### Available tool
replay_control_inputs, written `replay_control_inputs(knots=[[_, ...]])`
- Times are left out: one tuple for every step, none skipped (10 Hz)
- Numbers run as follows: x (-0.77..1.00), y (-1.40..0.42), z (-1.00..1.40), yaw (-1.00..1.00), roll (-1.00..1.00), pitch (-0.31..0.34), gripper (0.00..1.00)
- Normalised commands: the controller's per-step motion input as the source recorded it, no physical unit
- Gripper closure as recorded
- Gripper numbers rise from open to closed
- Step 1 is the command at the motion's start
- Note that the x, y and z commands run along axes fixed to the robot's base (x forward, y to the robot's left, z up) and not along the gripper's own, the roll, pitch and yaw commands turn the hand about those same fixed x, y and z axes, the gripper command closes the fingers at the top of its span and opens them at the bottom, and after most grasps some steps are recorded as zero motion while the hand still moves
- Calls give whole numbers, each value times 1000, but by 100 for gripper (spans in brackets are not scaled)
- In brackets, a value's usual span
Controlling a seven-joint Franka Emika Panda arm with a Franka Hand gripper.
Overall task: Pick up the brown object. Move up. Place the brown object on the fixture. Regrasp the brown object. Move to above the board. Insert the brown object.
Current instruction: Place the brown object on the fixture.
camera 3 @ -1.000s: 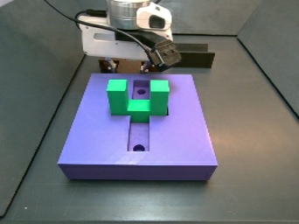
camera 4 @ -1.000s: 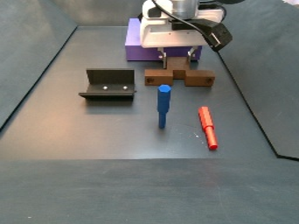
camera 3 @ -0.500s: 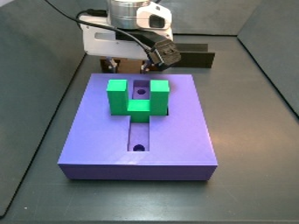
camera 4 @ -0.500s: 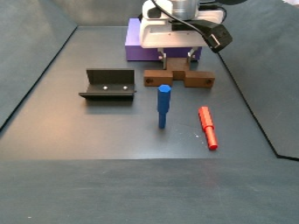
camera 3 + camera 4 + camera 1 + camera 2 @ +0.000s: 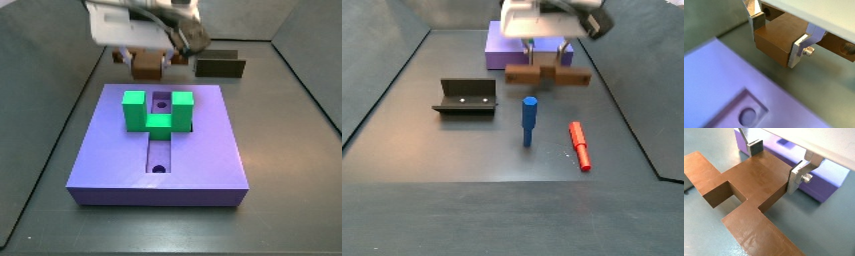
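My gripper (image 5: 547, 58) is shut on the middle block of the brown object (image 5: 547, 77) and holds it above the floor, just in front of the board (image 5: 498, 45). In both wrist views the silver fingers (image 5: 803, 47) (image 5: 799, 176) press the block's two sides, and the brown object (image 5: 747, 185) fills the space between them. In a side view the gripper (image 5: 144, 52) carries the brown object (image 5: 144, 66) behind the lavender board (image 5: 187, 150), which bears a green U-shaped block (image 5: 156, 110). The dark fixture (image 5: 465, 97) stands on the floor to the left, and also shows in a side view (image 5: 221, 67).
A blue peg (image 5: 531, 120) stands upright on the floor near the middle. A red peg (image 5: 579, 145) lies flat to its right. The board's slot with a round hole (image 5: 747, 116) shows in a wrist view. Dark walls enclose the floor.
The gripper has risen with the brown object in it, which now hangs clear of the floor. Nothing else has moved.
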Motion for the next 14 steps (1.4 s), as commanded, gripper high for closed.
replay_control_inputs(knots=[[0, 0, 0, 0, -14, 0, 100], [117, 271, 203, 0, -694, -111, 100], [291, 409, 300, 0, -1000, -257, 100], [314, 369, 191, 0, -1000, -314, 100], [409, 326, 80, 0, -1000, -371, 100], [414, 337, 109, 0, -1000, -340, 100], [477, 306, 186, 0, -1000, -234, 100], [529, 229, 180, -29, -1000, -169, 100], [574, 143, 171, -91, -1000, -143, 100], [726, 0, 371, -186, -1000, 0, 100], [780, 0, 463, -231, -977, 0, 100], [843, -23, 477, -249, -937, 43, 100], [837, -69, 274, -286, -803, 83, 100], [909, -80, 151, -231, -634, 100, 100]])
